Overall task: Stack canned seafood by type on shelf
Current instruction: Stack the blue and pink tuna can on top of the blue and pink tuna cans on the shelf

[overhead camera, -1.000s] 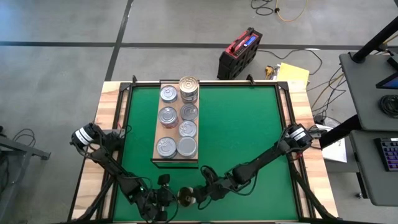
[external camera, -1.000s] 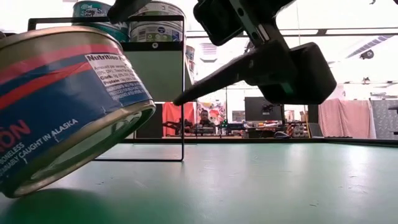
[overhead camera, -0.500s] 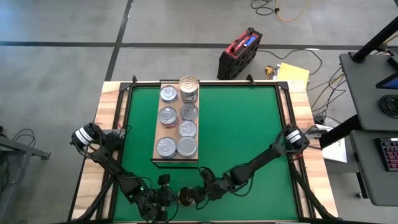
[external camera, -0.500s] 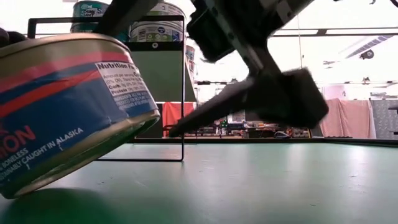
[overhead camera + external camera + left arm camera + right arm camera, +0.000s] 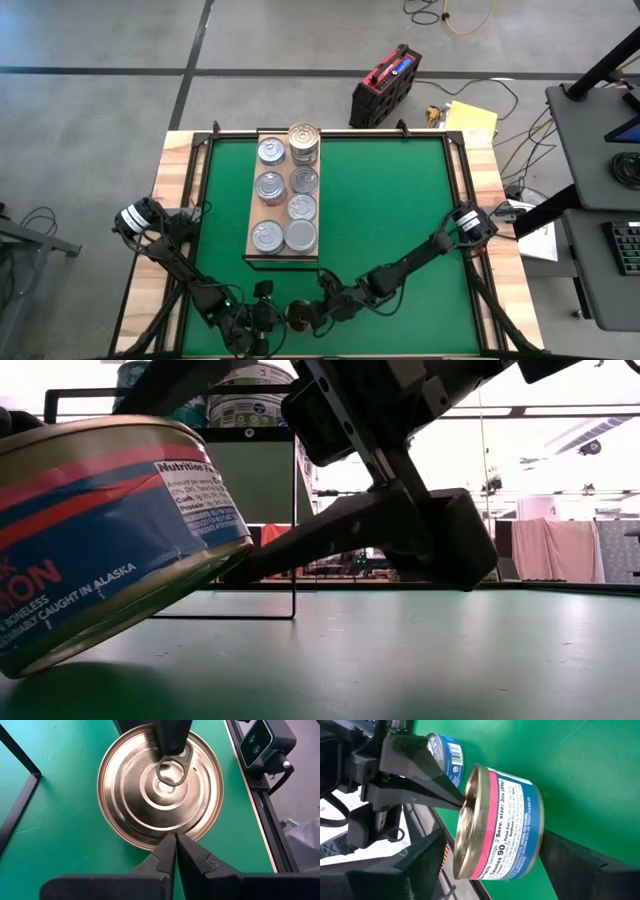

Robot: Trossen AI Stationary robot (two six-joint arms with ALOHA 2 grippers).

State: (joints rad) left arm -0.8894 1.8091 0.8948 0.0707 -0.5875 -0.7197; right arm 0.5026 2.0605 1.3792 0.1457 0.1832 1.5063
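A tin of canned seafood (image 5: 297, 318) with a gold lid (image 5: 160, 785) and a blue and pink label (image 5: 505, 825) stands tilted at the table's near edge. Its left lower rim (image 5: 20, 670) is on the green mat and its right side is raised. My left gripper (image 5: 175, 837), shut, comes at the tin from the left. My right gripper (image 5: 492, 835) is open around the tin from the right, one finger over the lid and one under the bottom. Several more tins lie on the shelf (image 5: 252, 205), with a stack (image 5: 304, 142) at its far end. My left gripper presses its shut fingertips (image 5: 455, 795) onto the lid's edge (image 5: 172, 832) on the tin's left side, slanting down from the table's left. My right gripper's lower finger (image 5: 330, 540) touches the raised lower rim (image 5: 232, 563) of the tin, coming from the right. Its upper finger (image 5: 170, 735) reaches over the pull tab; whether it touches, I cannot tell.
Behind my left gripper, another blue-labelled tin (image 5: 445, 752) shows in the right wrist view. A black frame (image 5: 294, 510) stands on the mat between the tin and the shelf. The green mat (image 5: 400, 220) lies bare to the right of the shelf.
My right gripper has sunk and gone left toward the tilted tin. Its lower finger, which stood short of the tin, now reaches the raised lower rim. The tin stays tilted under my left gripper.
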